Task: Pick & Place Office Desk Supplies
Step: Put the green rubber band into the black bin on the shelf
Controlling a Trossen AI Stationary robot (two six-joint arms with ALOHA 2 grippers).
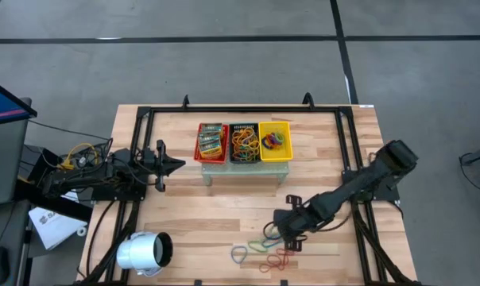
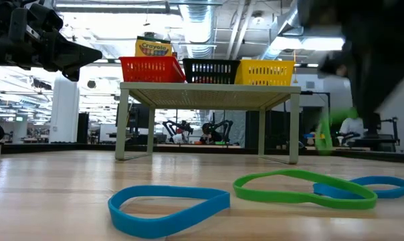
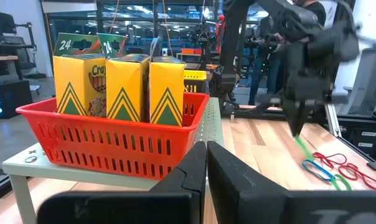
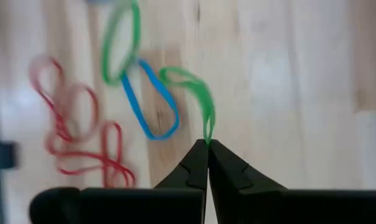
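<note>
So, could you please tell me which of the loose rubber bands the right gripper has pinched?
The green rubber band: one end is clamped in the shut right gripper, while the blue band and red bands lie free on the table.

Wooden table [image 1: 224, 214] carries rubber bands [image 1: 264, 253], stand [image 1: 244, 168], white cylinder [image 1: 143, 253].

Green band [image 4: 197, 93]; blue band [image 4: 152, 102]; red bands [image 4: 82, 140]; red [image 1: 211, 142], black [image 1: 244, 142], yellow baskets [image 1: 275, 141].

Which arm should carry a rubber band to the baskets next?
Right. The right gripper is shut on a green band, above the loose bands on the table. The left gripper is shut, empty, beside the red basket.
</note>
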